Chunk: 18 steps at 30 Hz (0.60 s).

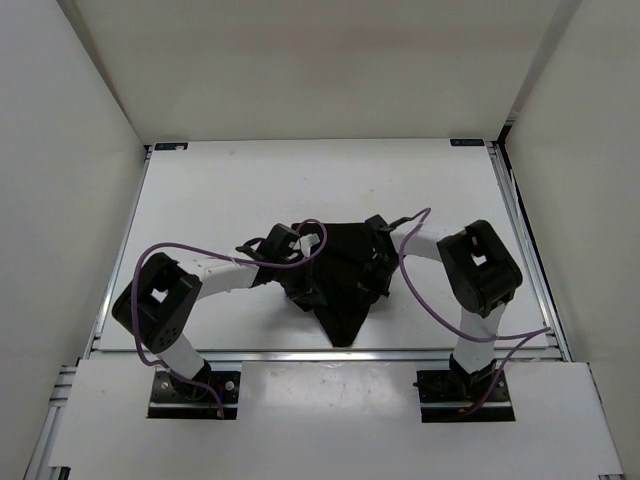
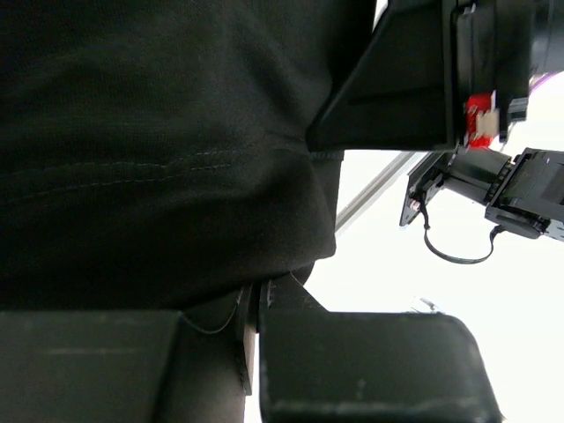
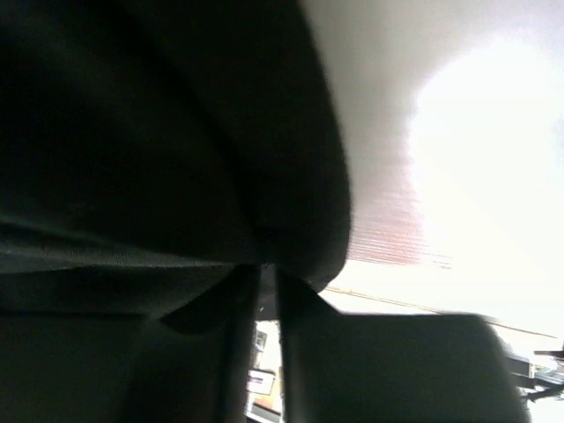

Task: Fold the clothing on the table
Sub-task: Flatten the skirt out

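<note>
The black clothing (image 1: pixel 345 275) lies bunched at the middle of the white table (image 1: pixel 220 190), narrowing to a point toward the near edge. My left gripper (image 1: pixel 303 290) sits near its middle. In the left wrist view the fabric (image 2: pixel 159 159) fills the upper left of the frame, and the left gripper (image 2: pixel 256 295) is shut on a fold of it. My right gripper (image 1: pixel 378 268) is at the garment's right edge. In the right wrist view its jaws (image 3: pixel 267 275) stand nearly together, with the dark cloth (image 3: pixel 159 132) pinched at their tips.
White walls enclose the table on the left, back and right. Metal rails (image 1: pixel 520 230) run along the table's edges. Purple cables (image 1: pixel 425 290) loop off both arms. Part of the right arm (image 2: pixel 493 185) shows close by in the left wrist view.
</note>
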{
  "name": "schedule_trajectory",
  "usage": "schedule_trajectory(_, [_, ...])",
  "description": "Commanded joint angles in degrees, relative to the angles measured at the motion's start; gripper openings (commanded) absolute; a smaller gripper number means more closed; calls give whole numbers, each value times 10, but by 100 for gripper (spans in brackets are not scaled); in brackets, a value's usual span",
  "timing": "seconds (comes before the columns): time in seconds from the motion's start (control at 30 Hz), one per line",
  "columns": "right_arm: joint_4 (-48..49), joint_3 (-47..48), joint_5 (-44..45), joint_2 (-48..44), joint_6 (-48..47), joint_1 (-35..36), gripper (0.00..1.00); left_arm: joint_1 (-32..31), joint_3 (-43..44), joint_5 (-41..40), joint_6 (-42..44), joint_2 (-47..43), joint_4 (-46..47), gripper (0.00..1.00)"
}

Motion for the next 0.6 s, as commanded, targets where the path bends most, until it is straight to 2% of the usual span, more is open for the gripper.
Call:
schedule_trajectory(0.0, [26,-41,52,5,44,15,1,7,5,11,8,-17,3,0])
schedule_trajectory(0.13, [18,-43,82,-16,42,10,0,11,5,6,16,-13,-5,0])
schedule_trajectory(0.3, [-2,-40,128,-138,31,-26,0,21,1,-4,21,-15,-8,0])
schedule_trajectory(0.33, [-12,-45,136,-162,21,-51,0,26,0,-1,25,-13,-11,0])
schedule_trajectory(0.43, [-25,-82,146,-210,3,-85,0,36,-1,-13,36,-18,-25,0])
schedule_trajectory(0.57, [-25,-178,147,-270,-20,-139,0,48,-11,-19,42,-31,-34,0])
